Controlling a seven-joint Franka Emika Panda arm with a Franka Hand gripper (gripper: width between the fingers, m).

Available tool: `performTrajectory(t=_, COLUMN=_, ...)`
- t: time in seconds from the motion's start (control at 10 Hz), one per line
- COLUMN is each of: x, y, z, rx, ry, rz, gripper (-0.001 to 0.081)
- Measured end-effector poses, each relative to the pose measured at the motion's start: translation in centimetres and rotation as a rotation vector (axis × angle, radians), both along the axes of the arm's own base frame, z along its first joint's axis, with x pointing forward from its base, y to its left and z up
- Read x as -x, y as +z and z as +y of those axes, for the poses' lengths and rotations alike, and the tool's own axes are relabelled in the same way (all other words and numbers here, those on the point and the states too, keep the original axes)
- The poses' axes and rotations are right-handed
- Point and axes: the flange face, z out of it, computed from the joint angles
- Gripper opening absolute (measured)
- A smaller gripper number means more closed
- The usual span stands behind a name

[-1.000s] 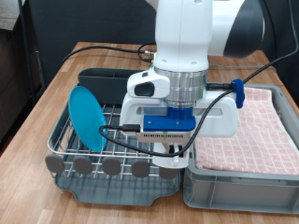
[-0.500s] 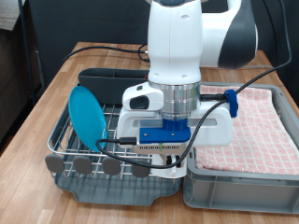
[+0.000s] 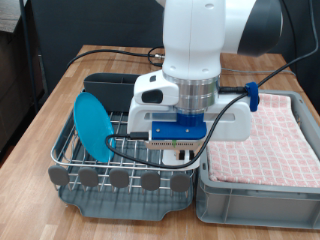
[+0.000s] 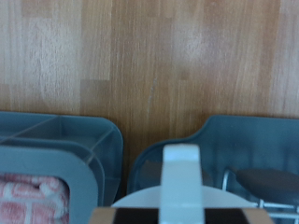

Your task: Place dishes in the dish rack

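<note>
In the exterior view, nearest the camera, the dish rack (image 3: 110,165) is seen on the wooden tabletop (image 3: 60,95), its wire grid seated in a dark grey tray. The light-blue plate (image 3: 96,127) is stood on edge in the wires at the exterior view's left side of the rack. Just to the exterior view's right of the rack, a grey bin (image 3: 255,195) lined with a pink checkered cloth (image 3: 265,140) is placed. The hand (image 3: 180,165) is lowered over the rack's right part, close beside the bin, and its fingertips are seen below the blue bracket. In the wrist view, a white rounded object, probably the mug (image 4: 173,194), is seen at the hand (image 4: 173,210); how far the fingers are spread cannot be told, nor whether it is gripped. A dark rounded tab of the rack's wire front is glimpsed above the tray, blurred.
</note>
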Motion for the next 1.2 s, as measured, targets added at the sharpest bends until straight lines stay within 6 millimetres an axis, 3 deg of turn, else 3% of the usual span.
performTrajectory(t=0.2, x=0.1, y=1.4, z=-0.3, rx=0.008, ry=0.003, rz=-0.014, gripper=0.0071)
performTrajectory(t=0.5, x=-0.4, y=1.9, z=-0.8, rx=0.006, ry=0.006, rz=-0.065, gripper=0.0071)
performTrajectory(t=1.2, x=-1.1, y=-2.0, z=-0.9, rx=-0.069, ry=0.016, rz=-0.09, gripper=0.0071)
